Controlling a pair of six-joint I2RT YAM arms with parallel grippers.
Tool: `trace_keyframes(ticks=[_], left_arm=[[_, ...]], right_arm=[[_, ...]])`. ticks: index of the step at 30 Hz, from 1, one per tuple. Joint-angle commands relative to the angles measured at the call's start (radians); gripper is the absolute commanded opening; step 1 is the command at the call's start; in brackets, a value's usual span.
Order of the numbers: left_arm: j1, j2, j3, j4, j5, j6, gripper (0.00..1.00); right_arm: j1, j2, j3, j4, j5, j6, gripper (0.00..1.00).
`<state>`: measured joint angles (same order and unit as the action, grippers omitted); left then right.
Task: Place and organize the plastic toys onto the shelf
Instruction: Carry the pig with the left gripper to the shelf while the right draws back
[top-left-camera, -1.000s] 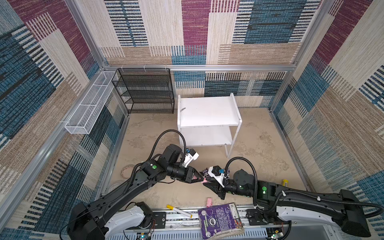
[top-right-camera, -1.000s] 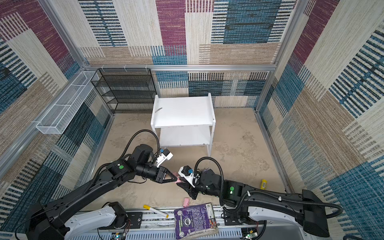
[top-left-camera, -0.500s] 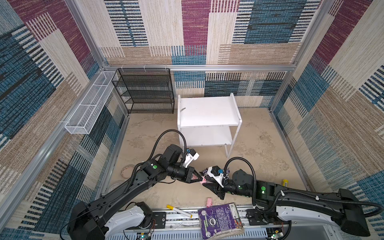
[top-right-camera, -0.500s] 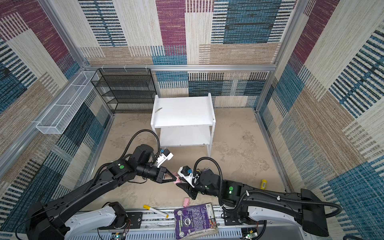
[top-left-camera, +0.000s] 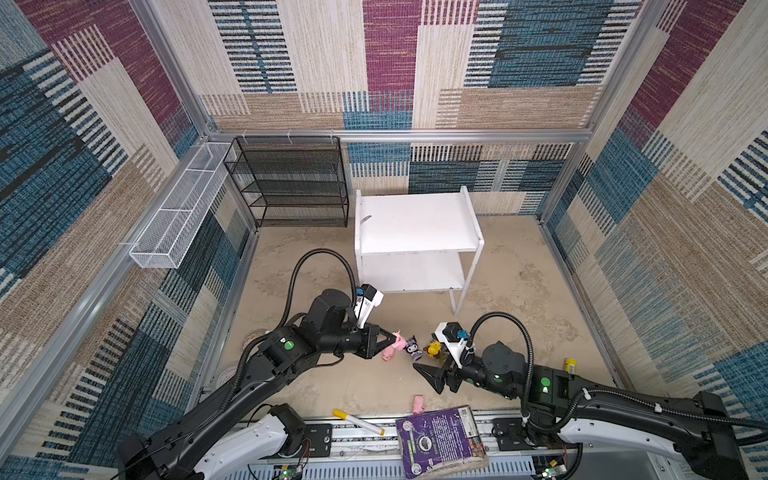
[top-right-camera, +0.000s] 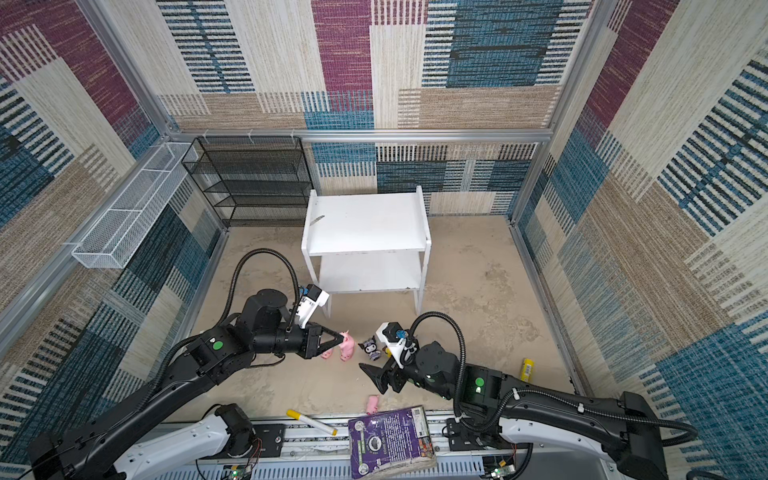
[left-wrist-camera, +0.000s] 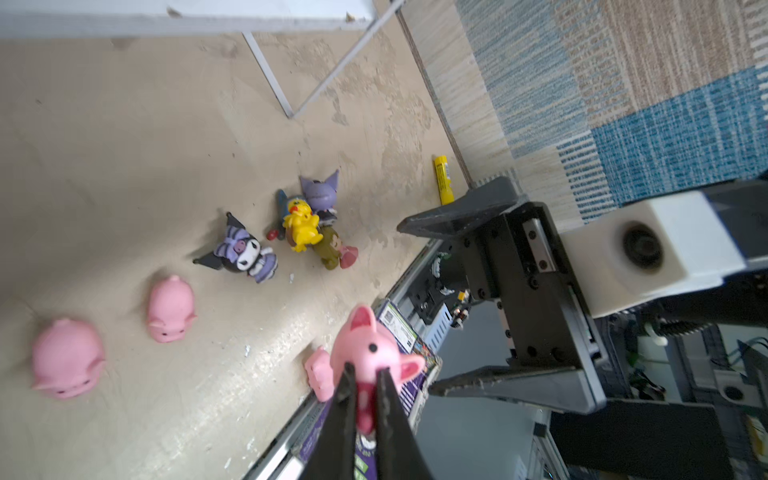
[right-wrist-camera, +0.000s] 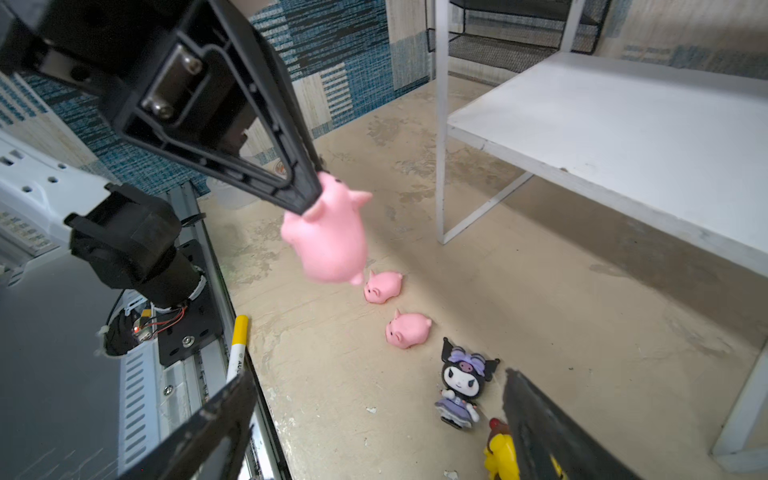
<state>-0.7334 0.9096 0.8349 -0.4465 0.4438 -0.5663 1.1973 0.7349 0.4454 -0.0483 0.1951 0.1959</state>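
My left gripper (left-wrist-camera: 361, 370) is shut on a pink pig (left-wrist-camera: 368, 345), which hangs above the floor in the right wrist view (right-wrist-camera: 328, 241). My right gripper (right-wrist-camera: 380, 376) stands open and empty, a short way from that pig (top-left-camera: 400, 340). Two more pigs (right-wrist-camera: 384, 286) (right-wrist-camera: 409, 330) stand on the floor, and a further pig (top-left-camera: 419, 404) lies by the book. The black-purple eared figurine (right-wrist-camera: 463, 382) stands next to the yellow one (left-wrist-camera: 301, 224) and the lilac one (left-wrist-camera: 320, 193). The white shelf (top-left-camera: 415, 224) stands behind, with both boards bare.
A purple book (top-left-camera: 440, 440) and a yellow-capped marker (top-left-camera: 357, 422) lie on the front rail. A small yellow tube (top-left-camera: 570, 365) lies near the right wall. A black mesh rack (top-left-camera: 291, 183) and a white wire basket (top-left-camera: 178, 216) stand at the back left.
The right gripper, which was shut on the pig, has opened and drawn back from it. The left gripper has closed on that pig and now holds it alone.
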Motion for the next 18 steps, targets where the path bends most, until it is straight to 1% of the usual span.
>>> trace_keyframes(ticks=[1,4,6,10,12,14,15,18], left_arm=[[-0.004,-0.036,-0.025,0.109,-0.160,-0.009,0.10],[-0.011,-0.073,-0.047,0.166,-0.259,-0.019,0.09],[-0.023,-0.088,-0.055,0.194,-0.347,-0.013,0.08],[-0.060,-0.085,-0.057,0.239,-0.459,0.009,0.08],[-0.099,-0.081,-0.053,0.239,-0.529,0.025,0.06],[-0.148,-0.089,-0.063,0.243,-0.624,0.040,0.06],[-0.172,-0.093,-0.075,0.254,-0.675,0.044,0.06],[-0.220,-0.091,-0.102,0.294,-0.771,0.058,0.08]], right_arm=[[0.000,-0.016,-0.009,-0.044,0.085,0.074,0.94],[-0.001,-0.017,-0.022,-0.040,0.085,0.096,0.95],[-0.001,-0.009,-0.033,-0.031,0.080,0.105,0.95],[0.000,0.006,-0.042,0.022,0.055,0.097,0.94],[-0.001,0.023,-0.033,0.058,0.033,0.089,0.94],[-0.001,0.046,-0.019,0.076,0.027,0.092,0.94],[-0.001,0.060,-0.016,0.086,0.021,0.093,0.94],[-0.001,0.089,-0.014,0.105,0.014,0.106,0.94]])
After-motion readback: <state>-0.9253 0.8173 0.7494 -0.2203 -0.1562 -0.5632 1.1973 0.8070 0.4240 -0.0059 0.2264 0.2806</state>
